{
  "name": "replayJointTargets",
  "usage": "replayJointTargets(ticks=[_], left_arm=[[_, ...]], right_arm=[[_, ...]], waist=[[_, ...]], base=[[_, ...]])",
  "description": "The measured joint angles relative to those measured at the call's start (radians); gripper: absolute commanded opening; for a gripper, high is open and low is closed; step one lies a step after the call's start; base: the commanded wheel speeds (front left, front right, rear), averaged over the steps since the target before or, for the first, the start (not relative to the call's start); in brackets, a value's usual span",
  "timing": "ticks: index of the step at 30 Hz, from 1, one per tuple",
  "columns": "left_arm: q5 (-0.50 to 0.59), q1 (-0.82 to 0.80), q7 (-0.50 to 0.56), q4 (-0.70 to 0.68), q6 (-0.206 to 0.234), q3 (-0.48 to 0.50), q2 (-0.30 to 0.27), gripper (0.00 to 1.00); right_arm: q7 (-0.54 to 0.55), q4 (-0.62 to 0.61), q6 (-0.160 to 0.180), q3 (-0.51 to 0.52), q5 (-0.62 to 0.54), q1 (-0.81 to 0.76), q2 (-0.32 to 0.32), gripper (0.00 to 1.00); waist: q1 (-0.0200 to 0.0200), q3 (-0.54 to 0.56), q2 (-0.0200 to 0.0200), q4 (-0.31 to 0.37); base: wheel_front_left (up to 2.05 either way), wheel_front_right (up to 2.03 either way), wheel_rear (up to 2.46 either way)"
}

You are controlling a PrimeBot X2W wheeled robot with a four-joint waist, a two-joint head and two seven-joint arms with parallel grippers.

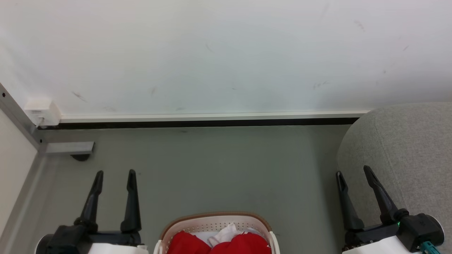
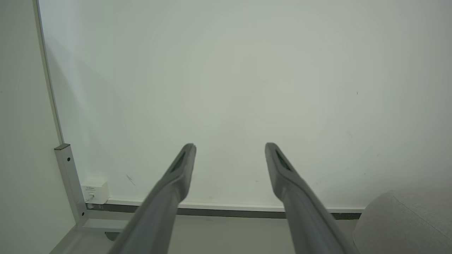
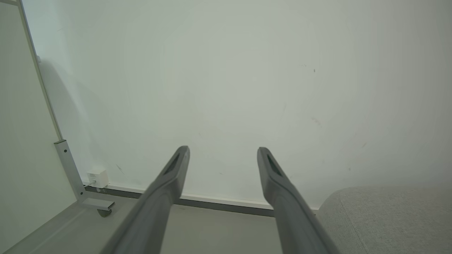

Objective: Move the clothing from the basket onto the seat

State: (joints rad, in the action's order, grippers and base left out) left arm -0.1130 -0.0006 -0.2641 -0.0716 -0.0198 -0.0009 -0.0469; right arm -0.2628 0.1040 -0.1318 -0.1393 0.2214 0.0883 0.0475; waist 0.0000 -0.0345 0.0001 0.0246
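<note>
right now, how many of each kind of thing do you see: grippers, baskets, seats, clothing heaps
grippers: 2 (left gripper, right gripper, both open)
basket: 1
seat: 1
clothing heap: 1, in the basket; separate garments cannot be counted
total: 5

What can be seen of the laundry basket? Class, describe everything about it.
The laundry basket is cream-white plastic with a brown rim, rounded corners and rows of small holes in its wall. It stands upright on the grey floor, cut off by the head view's bottom edge. Red and white clothing lies inside it.
</note>
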Motion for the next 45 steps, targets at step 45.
replayJointTargets(ticks=[45], left_arm=[[0.051,-0.343,0.0,0.498,-0.108,-0.206,-0.117,1.0]], right_arm=[[-0.002,-0.1,0.0,0.096,0.053,0.171,0.002,1.0]], waist=[[0.0002,-0.388,0.0,0.167]], base=[[0.0,0.0,0.0]])
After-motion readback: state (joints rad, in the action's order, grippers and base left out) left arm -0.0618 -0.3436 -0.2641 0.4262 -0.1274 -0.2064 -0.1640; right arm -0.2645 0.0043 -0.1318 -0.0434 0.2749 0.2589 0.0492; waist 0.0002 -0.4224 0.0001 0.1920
